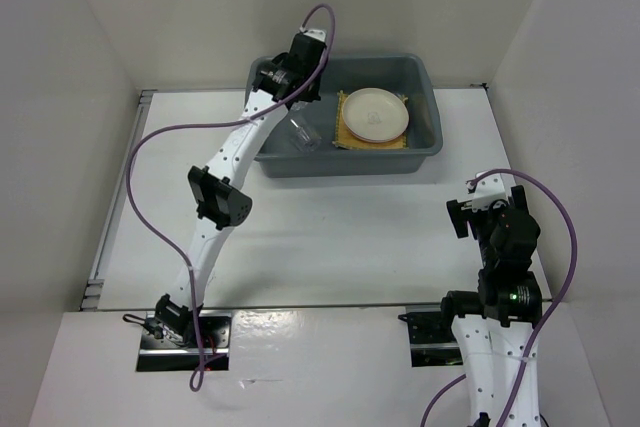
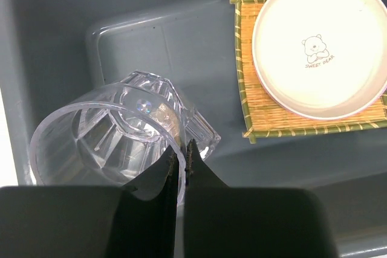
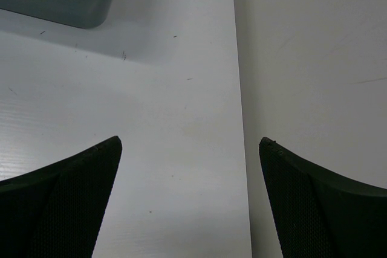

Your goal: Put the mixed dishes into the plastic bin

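1. While the right gripper (image 3: 190,143) waits over the white table (image 3: 151,119), fingers wide apart and holding nothing, the left gripper (image 2: 181,150) works.
2. It hangs inside the grey plastic bin (image 1: 350,162); the step in hand looks like releasing a dish.
3. Beyond its fingers to the right, the cream plate (image 2: 320,40) lies on the woven bamboo mat (image 2: 266,110).
4. Its fingers are pinched on the wall of the clear cup (image 2: 103,131), which is tilted to their left. Next, they likely part and lift clear.
5. Whether the cup touches the bin floor is unclear, and no pink bowl shows.
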You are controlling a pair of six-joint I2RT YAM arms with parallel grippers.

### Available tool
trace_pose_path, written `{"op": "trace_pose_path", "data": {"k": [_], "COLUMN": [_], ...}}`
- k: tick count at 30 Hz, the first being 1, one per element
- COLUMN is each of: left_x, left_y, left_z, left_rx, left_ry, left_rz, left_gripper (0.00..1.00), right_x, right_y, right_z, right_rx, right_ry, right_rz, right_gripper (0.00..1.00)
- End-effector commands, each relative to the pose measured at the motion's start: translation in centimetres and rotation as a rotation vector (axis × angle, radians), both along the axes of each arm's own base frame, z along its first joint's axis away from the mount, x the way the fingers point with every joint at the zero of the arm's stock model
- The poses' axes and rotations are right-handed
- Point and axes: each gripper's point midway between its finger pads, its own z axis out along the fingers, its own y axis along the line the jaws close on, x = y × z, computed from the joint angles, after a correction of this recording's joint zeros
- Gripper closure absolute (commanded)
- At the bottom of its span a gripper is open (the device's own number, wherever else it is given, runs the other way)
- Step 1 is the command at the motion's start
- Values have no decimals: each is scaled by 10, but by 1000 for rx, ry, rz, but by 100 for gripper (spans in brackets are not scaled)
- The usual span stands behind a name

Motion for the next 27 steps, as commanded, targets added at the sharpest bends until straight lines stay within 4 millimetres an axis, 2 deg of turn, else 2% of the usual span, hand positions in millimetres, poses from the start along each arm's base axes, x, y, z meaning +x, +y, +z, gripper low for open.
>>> {"op": "trace_pose_path", "data": {"k": [1, 2, 4, 6, 7, 9, 12, 15, 20, 27], "left_x": [-1, 0, 4, 10, 11, 13, 12, 11, 11, 12], "left_y": [8, 11, 33, 56, 63, 71, 84, 89, 78, 74], "left_z": [38, 35, 30, 10, 8, -10, -22, -43, -81, -102], "left_rx": [-4, 11, 69, 90, 89, 99, 115, 134, 134, 138], "left_ry": [-89, -87, -93, -45, -34, 11, 51, 107, 186, 227], "left_rz": [30, 48, 143, 204, 221, 234, 258, 263, 220, 203], "left_gripper": [100, 100, 100, 100, 100, 100, 100, 100, 100, 100], "right_x": [4, 4, 4, 4, 4, 4, 4, 4, 4, 4], "right_y": [-2, -2, -2, -2, -2, -2, -2, -2, -2, -2], "right_z": [9, 9, 9, 9, 9, 9, 9, 9, 9, 9], "right_rx": [2, 2, 2, 2, 2, 2, 2, 2, 2, 2], "right_ry": [-48, -48, -48, -48, -48, -48, -48, -48, -48, -48], "right_rz": [-14, -14, -14, -14, -14, -14, -14, -14, -14, -14], "right_gripper": [1, 1, 1, 1, 1, 1, 1, 1, 1, 1]}}
